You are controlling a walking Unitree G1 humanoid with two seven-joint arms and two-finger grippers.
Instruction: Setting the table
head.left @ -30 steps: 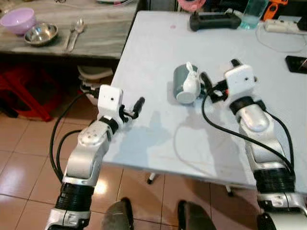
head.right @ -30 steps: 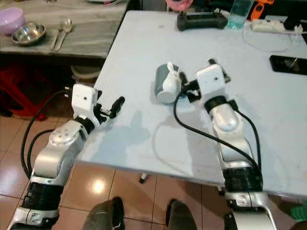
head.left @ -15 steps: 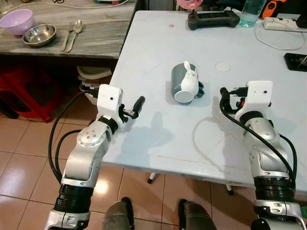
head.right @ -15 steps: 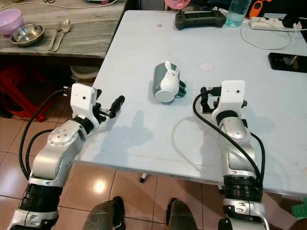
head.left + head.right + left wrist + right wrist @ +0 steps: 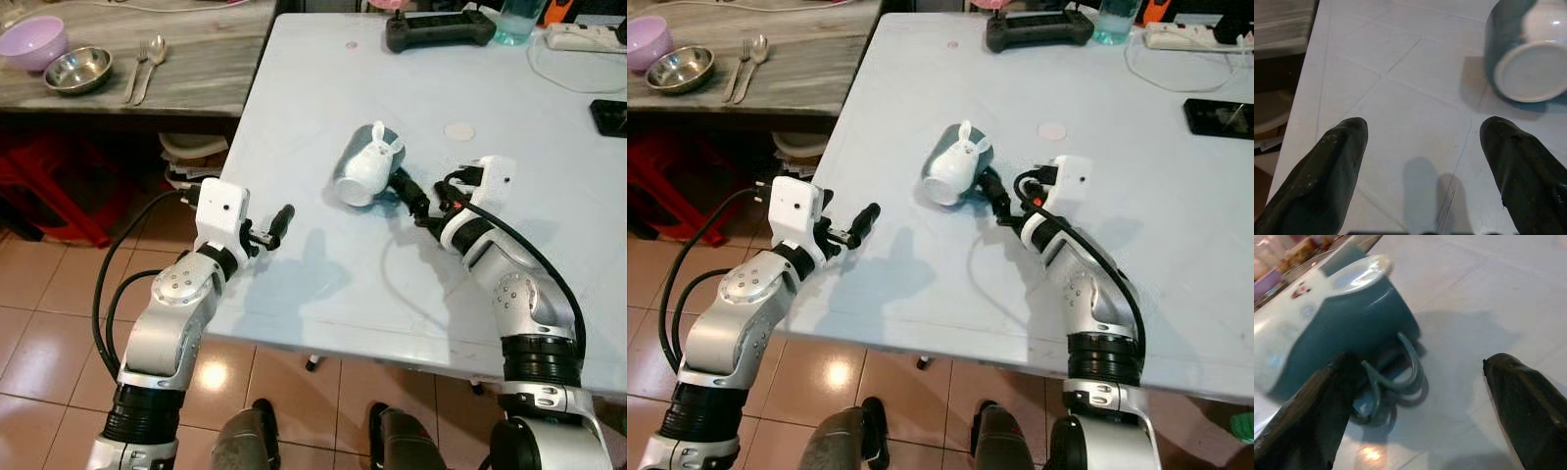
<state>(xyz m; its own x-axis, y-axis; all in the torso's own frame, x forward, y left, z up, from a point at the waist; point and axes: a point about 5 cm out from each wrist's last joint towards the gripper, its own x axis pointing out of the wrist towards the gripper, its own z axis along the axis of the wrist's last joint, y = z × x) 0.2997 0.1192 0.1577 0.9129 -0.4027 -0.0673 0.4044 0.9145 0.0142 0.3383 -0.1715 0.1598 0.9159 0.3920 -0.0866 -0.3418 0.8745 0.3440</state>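
the step in hand looks like the reach for the grey-blue ceramic mug with a white rabbit figure (image 5: 366, 172), lying on its side mid-bench; the right gripper (image 5: 419, 203) is spread open just beside its handle, and next must close on the handle or body and stand it up. its long axis runs diagonally, white base toward the bench's near left edge, where the left gripper (image 5: 277, 221) hovers open.

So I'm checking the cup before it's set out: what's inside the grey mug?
Cannot be told. The grey mug lies on its side on the white table, white base facing the camera, mouth turned away. The open right gripper sits at its handle.
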